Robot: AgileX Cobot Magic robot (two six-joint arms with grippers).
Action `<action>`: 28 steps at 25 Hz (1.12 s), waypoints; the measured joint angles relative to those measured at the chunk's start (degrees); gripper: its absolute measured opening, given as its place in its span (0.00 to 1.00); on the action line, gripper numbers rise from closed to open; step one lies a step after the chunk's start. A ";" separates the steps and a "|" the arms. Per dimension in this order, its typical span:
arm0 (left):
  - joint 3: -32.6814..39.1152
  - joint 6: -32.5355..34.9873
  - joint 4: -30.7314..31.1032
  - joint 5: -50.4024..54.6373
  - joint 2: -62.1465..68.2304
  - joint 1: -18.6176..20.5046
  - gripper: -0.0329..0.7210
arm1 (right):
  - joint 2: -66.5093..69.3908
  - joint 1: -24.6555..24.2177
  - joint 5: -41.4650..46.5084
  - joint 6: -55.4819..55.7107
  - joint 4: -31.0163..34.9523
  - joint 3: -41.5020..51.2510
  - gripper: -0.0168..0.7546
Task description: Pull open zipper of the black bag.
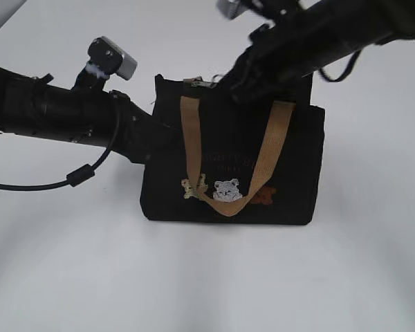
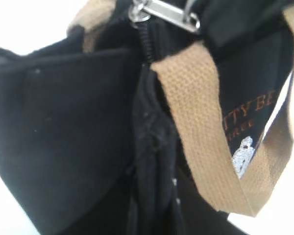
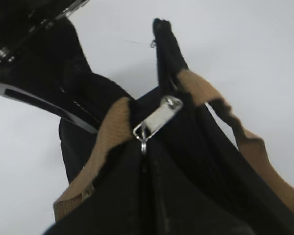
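Tan webbing handle (image 2: pixel 196 127), small black fabric bag (image 1: pixel 232 162): thin dark zipper (image 3: pixel 157 119) appears unopened; left pincer clamps bag's end, right pincer closed, its hold on the silver pull unclear.

light: bright, even | shadows: soft | wrist views: blurred close up | glare: mild

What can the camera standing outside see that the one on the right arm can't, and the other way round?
Only the outside camera shows the whole black bag standing on the white table, its little embroidered bears on the front, and both arms, one at the bag's left side and one at its top. Only the right arm's camera shows the silver zipper pull large and sharp, with the dark zip line running down from it. Both show the bag's black fabric and its tan handles.
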 joint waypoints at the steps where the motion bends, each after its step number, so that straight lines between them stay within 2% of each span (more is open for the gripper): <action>1: 0.00 0.00 0.01 0.06 0.00 0.00 0.13 | -1.16 -2.50 0.99 3.64 -1.40 0.00 0.02; 5: -0.06 -0.10 -0.15 0.17 0.00 -0.01 0.13 | -5.42 -15.65 11.13 18.35 -9.12 -0.06 0.02; 7: -0.06 -1.25 -0.20 0.17 0.00 -0.13 0.13 | -6.10 -19.52 15.99 24.13 -10.89 -0.06 0.04; 8: -0.06 -3.06 0.29 0.11 0.00 -0.19 0.13 | -6.32 -20.25 18.58 25.81 -11.16 -0.06 0.09; 9: -0.06 -5.92 1.21 0.11 0.00 -0.20 0.17 | -6.55 -20.26 20.96 27.16 -11.31 -0.06 0.18; 11: -0.10 -15.12 6.76 0.11 -0.35 -0.20 0.35 | -7.31 -19.38 27.11 29.07 -11.45 -0.06 0.42; 12: -0.10 -22.08 11.35 0.06 -0.82 -0.20 0.48 | -8.14 -18.88 29.66 30.44 -11.53 -0.06 0.50; 13: -0.10 -30.03 15.76 0.06 -1.48 -0.20 0.59 | -9.16 -18.67 31.50 32.64 -11.86 -0.06 0.56; 14: -0.10 -37.03 21.73 0.29 -2.60 -0.20 0.67 | -10.73 -18.51 32.92 35.33 -12.44 0.07 0.59; 16: -0.10 -55.15 34.75 1.81 -5.71 -0.26 0.75 | -15.07 -18.34 34.04 40.58 -14.87 0.98 0.59; 19: 0.02 -76.02 51.57 5.50 -11.81 -0.26 0.71 | -23.19 -18.34 34.26 46.72 -22.00 5.53 0.59; 21: 1.08 -88.41 60.22 6.50 -17.91 -0.31 0.67 | -29.44 -18.34 34.33 49.49 -26.07 11.20 0.59; 24: 4.05 -101.87 67.48 7.05 -28.32 -0.31 0.64 | -40.43 -18.34 34.37 51.80 -29.40 20.92 0.59; 28: 9.81 -114.29 75.30 9.69 -45.79 -0.31 0.64 | -56.87 -18.34 34.32 54.57 -30.95 31.46 0.59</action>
